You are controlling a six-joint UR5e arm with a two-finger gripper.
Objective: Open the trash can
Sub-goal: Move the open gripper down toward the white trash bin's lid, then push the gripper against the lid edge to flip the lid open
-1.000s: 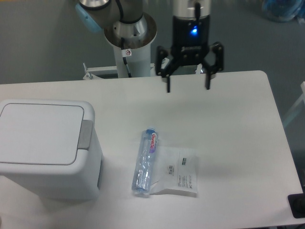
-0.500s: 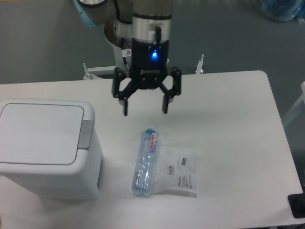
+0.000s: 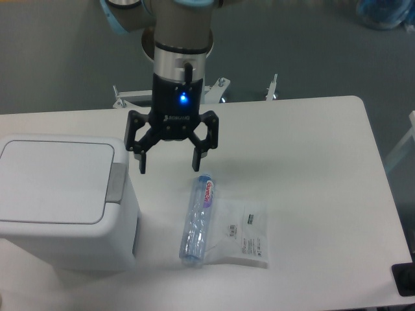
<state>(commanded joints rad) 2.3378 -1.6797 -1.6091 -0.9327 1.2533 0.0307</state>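
The trash can (image 3: 61, 207) is a large white boxy bin at the table's left. Its flat white lid (image 3: 55, 180) is closed. A grey push tab (image 3: 117, 182) sits on the rim at the lid's right edge. My gripper (image 3: 169, 164) hangs open and empty above the table, just right of the can, with its left finger (image 3: 142, 162) close to the grey tab. It touches nothing.
A clear plastic bottle (image 3: 197, 219) with a blue cap lies on the table below the gripper. A white plastic packet (image 3: 243, 233) lies against its right side. The robot base (image 3: 175, 45) stands behind the table's back edge.
The gripper has moved left and toward the front of the table, from the back middle to beside the trash can. It stays open. The can, bottle and packet have not moved.
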